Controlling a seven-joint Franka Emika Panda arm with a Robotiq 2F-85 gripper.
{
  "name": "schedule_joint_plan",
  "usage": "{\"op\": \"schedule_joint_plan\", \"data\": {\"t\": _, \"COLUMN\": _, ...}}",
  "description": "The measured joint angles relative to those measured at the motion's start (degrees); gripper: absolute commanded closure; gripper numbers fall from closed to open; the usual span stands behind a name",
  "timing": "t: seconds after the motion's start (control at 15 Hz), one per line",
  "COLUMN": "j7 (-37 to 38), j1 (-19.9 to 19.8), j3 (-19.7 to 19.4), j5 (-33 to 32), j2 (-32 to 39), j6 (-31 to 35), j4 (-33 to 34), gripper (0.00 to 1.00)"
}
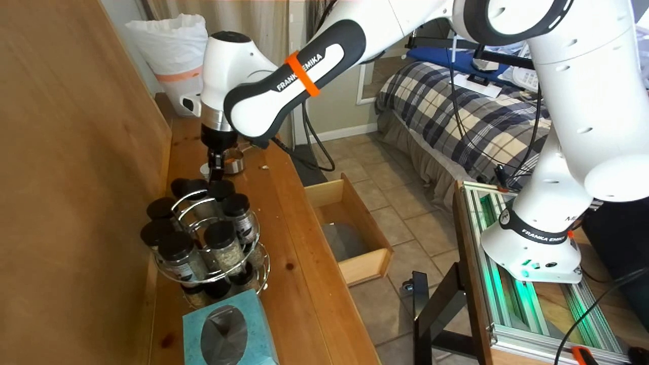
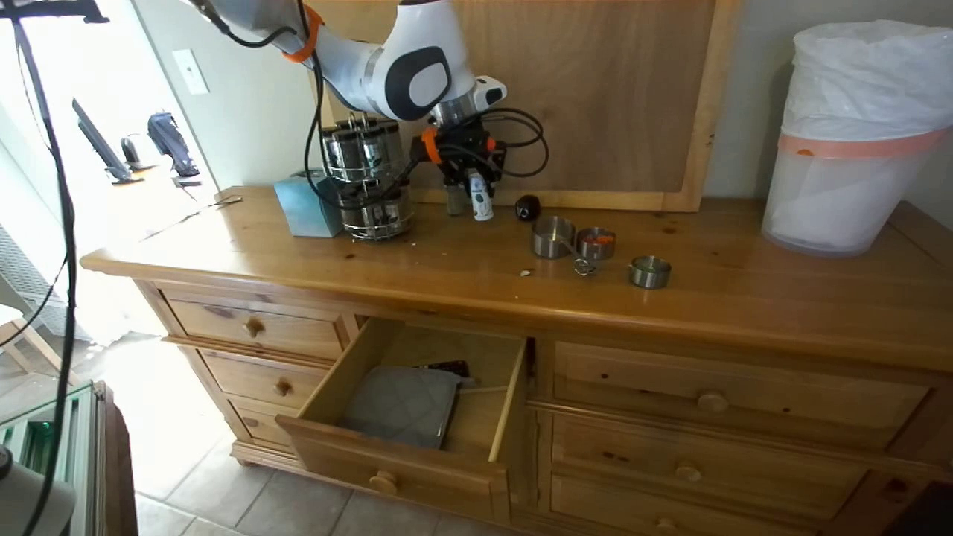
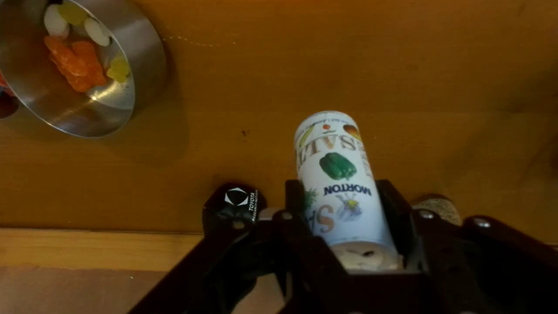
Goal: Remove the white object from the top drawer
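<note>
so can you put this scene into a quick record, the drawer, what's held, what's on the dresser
top middle drawer: pulled open
inside it: grey quilted pad; dark item, partly hidden
gripper: shut on white salt shaker, MORTON label showing
shaker position: outside the drawer, at the dresser top; whether it touches the wood, cannot tell
on top: spice jars, blue tissue box, three metal cups, white lined bin
cup contents: one holds orange, yellow and white pieces

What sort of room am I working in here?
Most likely a bedroom in a home: a plaid-covered bed shows in an exterior view, and you are working over a wooden dresser with one top drawer pulled out. The spice jars would suit a kitchen better, though.
</note>
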Motion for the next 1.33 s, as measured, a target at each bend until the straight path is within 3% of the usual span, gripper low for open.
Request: {"op": "schedule_joint_plan", "data": {"t": 1.33, "j7": 0.5, "j1": 3.2, "j3": 0.6, "j5": 2.1, "j2": 17.3, "j6": 0.0, "j4": 22.3, "gripper": 0.8}}
